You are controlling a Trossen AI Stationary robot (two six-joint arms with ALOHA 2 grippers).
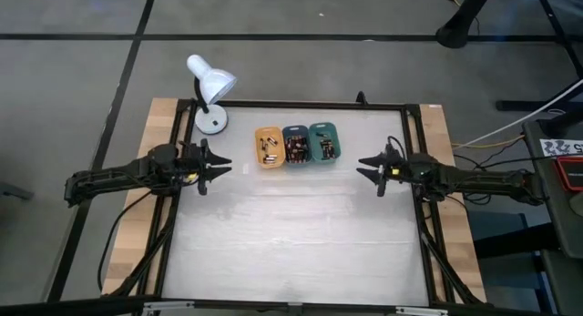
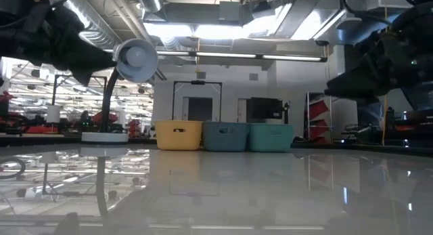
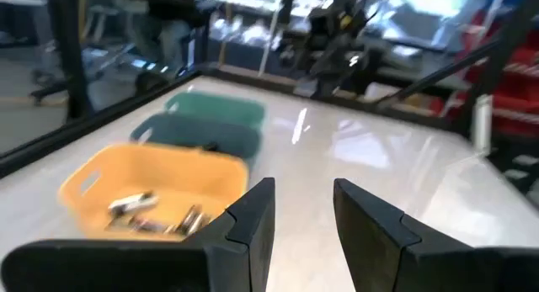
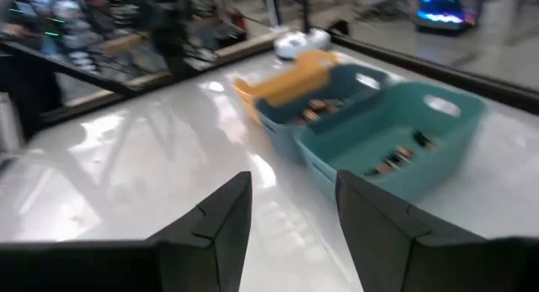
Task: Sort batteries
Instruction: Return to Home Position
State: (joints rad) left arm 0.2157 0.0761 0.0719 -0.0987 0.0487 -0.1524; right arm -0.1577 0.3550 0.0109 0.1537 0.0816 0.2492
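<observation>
Three trays stand side by side, touching or nearly so, ahead of both grippers. The orange tray [image 1: 269, 130] is nearest the left gripper [image 1: 221, 168], the dark teal tray [image 1: 296, 127] is in the middle, and the green tray [image 1: 325, 126] is nearest the right gripper [image 1: 366, 168]. The batteries [image 1: 268, 149] lie jumbled inside all three, and I see none loose on the table [image 1: 291, 243]. Both grippers hang above the table, fingers apart and empty, pointing at each other. The row sits between them, a little to the far side of the line joining their tips. Each tray's long axis runs across that line, so each gripper faces a long side wall. I judge the sorting done and the next move a pull-back to rest, which carries each arm away from the trays. The trays look like smooth moulded plastic with rounded corners and slot handles. The batteries are small metal cylinders that would roll. The glossy table mirrors the white lamp [image 1: 211, 84] off to the far side of the left gripper.
</observation>
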